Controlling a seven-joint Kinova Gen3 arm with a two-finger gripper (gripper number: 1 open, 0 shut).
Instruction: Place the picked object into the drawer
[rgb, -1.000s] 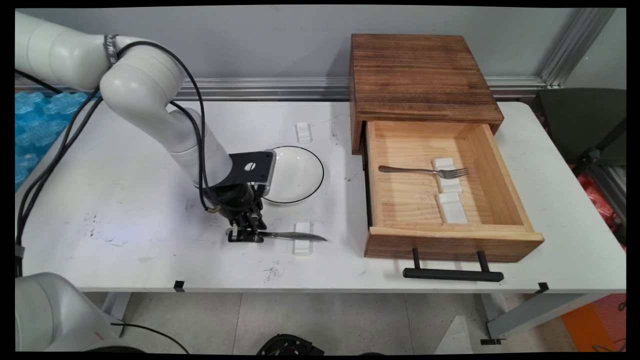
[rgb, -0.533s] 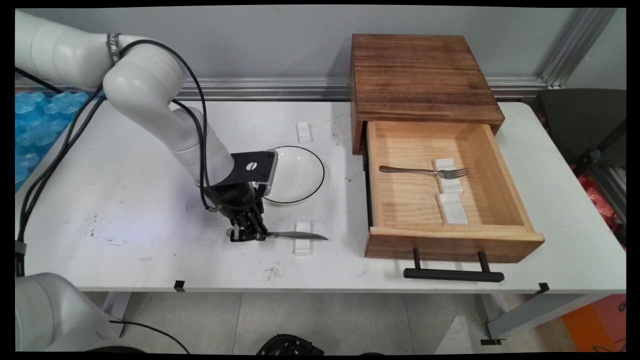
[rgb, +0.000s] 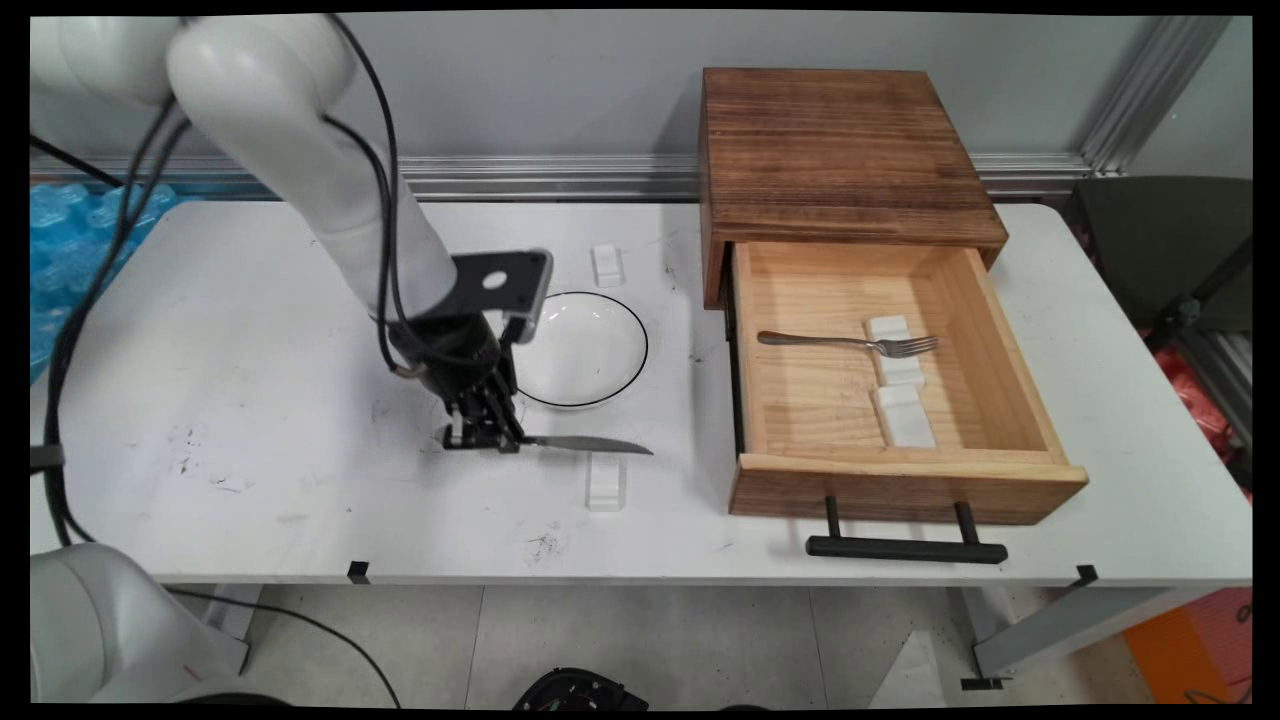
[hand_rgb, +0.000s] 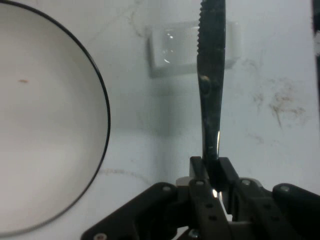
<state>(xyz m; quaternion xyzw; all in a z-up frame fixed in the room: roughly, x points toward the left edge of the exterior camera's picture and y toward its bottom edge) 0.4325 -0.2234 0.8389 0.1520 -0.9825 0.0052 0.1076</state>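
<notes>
My gripper (rgb: 482, 440) is shut on the handle of a steel knife (rgb: 585, 446), holding it level above the table, blade pointing right. In the hand view the knife (hand_rgb: 211, 85) runs straight up from my gripper (hand_rgb: 214, 180), its serrated edge over a small clear block (hand_rgb: 175, 47). That clear block (rgb: 605, 482) lies on the table just below the blade. A white plate with a black rim (rgb: 585, 350) sits just behind and right of the hand; the plate (hand_rgb: 45, 120) fills the hand view's left side.
A wooden box (rgb: 840, 150) stands at the back right, its drawer (rgb: 900, 480) pulled open with a black handle (rgb: 905, 548). Inside lie a fork (rgb: 850, 343) and two white blocks (rgb: 905, 415). Another small white block (rgb: 607, 265) lies behind the plate.
The gripper has risen with the knife, lifting it off the clear block where its blade had rested. The arm's upper links have swung up and left.
</notes>
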